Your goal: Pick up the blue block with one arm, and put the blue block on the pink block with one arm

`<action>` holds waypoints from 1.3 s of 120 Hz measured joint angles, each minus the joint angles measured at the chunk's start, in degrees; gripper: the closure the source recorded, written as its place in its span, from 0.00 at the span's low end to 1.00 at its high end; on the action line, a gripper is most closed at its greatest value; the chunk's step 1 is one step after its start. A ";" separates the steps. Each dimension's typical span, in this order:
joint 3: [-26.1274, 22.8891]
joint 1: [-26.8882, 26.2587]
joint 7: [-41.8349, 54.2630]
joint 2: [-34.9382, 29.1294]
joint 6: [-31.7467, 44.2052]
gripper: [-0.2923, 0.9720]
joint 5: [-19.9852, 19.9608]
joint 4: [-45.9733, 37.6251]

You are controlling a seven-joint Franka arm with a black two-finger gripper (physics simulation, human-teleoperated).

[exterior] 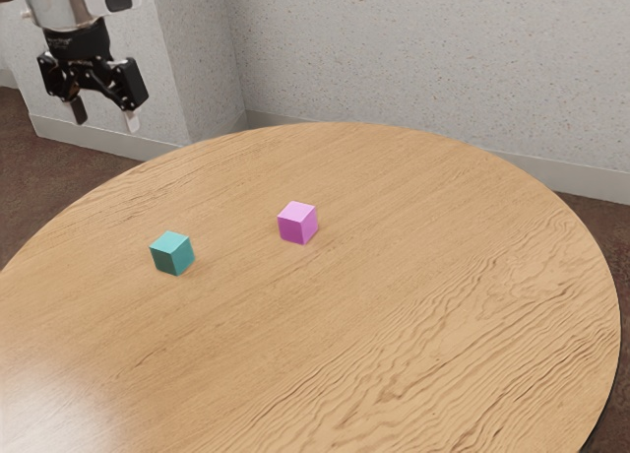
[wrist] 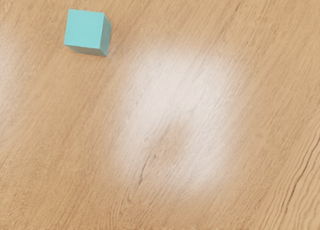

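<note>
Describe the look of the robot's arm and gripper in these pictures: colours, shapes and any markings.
In the exterior view the arm ends in a rounded wrist with white and grey shells and a dark oval patch. Below it sits the gripper: a boxy black body with two short fingers, pale at the tips. No cables or lettering can be made out.

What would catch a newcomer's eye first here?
Two small cubes sit apart on the round wooden table: the blue block toward the exterior view's left, the pink block to its right. The gripper hangs open and empty high at that view's upper left, well above both.
</note>
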 joint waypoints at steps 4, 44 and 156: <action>-0.01 0.01 -0.18 -0.10 -0.04 0.23 0.01 -0.18; 1.69 7.18 -1.98 8.34 3.33 0.23 -0.22 -3.76; -2.52 22.25 24.00 40.68 50.24 0.23 -19.94 -5.27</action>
